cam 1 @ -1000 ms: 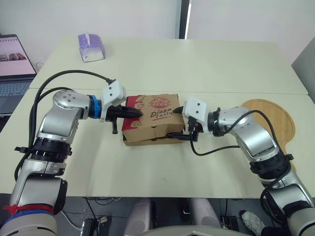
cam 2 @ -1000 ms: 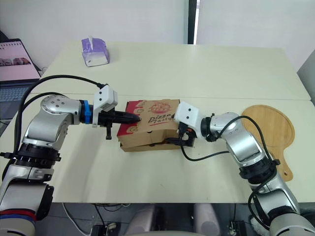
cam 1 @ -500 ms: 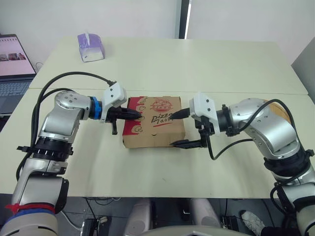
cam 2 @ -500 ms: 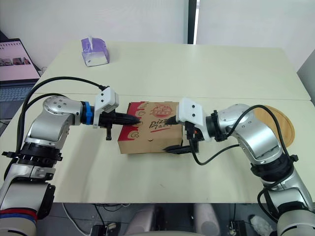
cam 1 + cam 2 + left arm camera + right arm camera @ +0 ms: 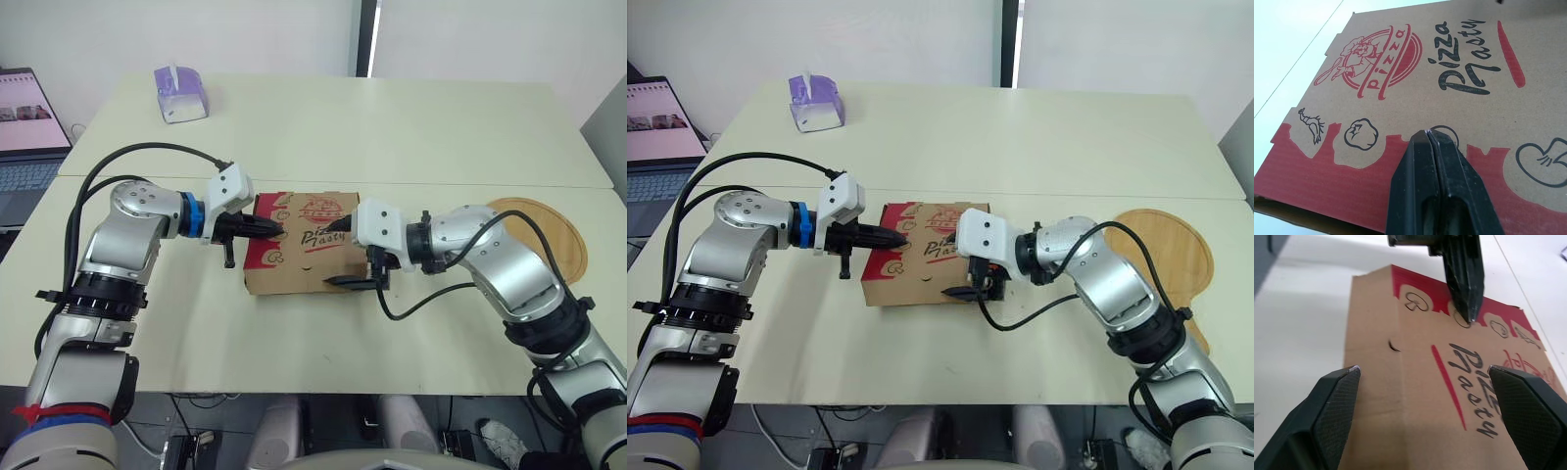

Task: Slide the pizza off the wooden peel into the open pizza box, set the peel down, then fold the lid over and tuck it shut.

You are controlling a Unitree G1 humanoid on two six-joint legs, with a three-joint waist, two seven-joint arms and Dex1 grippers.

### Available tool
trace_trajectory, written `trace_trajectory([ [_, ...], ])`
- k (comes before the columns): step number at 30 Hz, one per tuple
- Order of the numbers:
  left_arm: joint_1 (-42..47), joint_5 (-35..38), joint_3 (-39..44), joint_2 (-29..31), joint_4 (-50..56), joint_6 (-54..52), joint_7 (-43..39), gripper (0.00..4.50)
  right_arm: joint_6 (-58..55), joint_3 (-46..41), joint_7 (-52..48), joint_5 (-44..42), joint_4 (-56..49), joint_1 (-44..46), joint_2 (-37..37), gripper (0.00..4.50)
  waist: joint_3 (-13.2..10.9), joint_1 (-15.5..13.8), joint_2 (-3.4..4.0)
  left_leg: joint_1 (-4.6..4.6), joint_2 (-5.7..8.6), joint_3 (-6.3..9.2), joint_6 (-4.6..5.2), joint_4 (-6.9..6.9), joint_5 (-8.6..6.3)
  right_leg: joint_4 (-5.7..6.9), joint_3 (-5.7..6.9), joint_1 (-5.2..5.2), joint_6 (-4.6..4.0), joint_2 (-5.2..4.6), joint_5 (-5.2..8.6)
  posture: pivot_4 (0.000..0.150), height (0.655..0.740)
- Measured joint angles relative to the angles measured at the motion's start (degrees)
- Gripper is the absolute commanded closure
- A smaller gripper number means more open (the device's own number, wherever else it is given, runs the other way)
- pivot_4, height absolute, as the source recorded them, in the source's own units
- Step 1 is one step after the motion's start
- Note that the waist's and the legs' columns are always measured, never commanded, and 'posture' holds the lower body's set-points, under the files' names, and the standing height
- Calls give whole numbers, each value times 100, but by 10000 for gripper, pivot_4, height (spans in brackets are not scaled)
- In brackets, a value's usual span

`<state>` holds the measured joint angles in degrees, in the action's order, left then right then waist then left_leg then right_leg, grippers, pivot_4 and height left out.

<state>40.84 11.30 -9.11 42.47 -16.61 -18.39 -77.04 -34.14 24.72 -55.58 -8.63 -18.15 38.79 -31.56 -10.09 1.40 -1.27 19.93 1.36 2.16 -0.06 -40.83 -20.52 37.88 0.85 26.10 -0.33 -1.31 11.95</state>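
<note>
The pizza box point(image 5: 304, 250) stood near the middle of the bench point(image 5: 411, 127), between the two arms. Its lid point(image 5: 1449, 63) lay down flat over the box, and the red drawing and the black writing on it faced up.

The left hand point(image 5: 1428, 133) had its two fingers pressed together with no gap between them. Their common tip rested on the lid close to the red border, on the side of the box toward the robot's left. The right wrist view showed the same tip from the other side, touching the lid beside a small drawn circle.

The right hand point(image 5: 334, 256) was at the front right part of the box with its fingers wide apart. One finger was over the top of the lid and the other was low, in front of the plain brown front wall, so that the front edge of the box was between them. I could not tell if either finger touched the cardboard.

The wooden peel point(image 5: 551, 233) lay flat on the bench at the robot's right, well apart from the box and partly behind the right arm. A purple tissue box point(image 5: 180, 93) stood at the far left part of the bench, and an open laptop point(image 5: 24, 137) was beyond its left edge.
</note>
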Motion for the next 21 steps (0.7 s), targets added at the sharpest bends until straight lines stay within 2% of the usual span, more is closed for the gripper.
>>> trace_trajectory([
  [14, 59, -5, 0, -2, -30, -19, -9, 45000, 314, 119, -72, 283, 188, -161, 4, 288, 0, 6, 0, 0, 0, 0, 2, 0, -1, 0, 1, 0, 0, 0, 0, 1500, 7400],
  [21, 110, 0, 0, -10, -55, -89, -28, 45000, 538, 102, 220, 489, 543, -159, 260, 288, 0, 8, 0, 0, 0, 0, -1, 0, 1, 1, 0, 1, 0, 1, 0, 1500, 7400],
])
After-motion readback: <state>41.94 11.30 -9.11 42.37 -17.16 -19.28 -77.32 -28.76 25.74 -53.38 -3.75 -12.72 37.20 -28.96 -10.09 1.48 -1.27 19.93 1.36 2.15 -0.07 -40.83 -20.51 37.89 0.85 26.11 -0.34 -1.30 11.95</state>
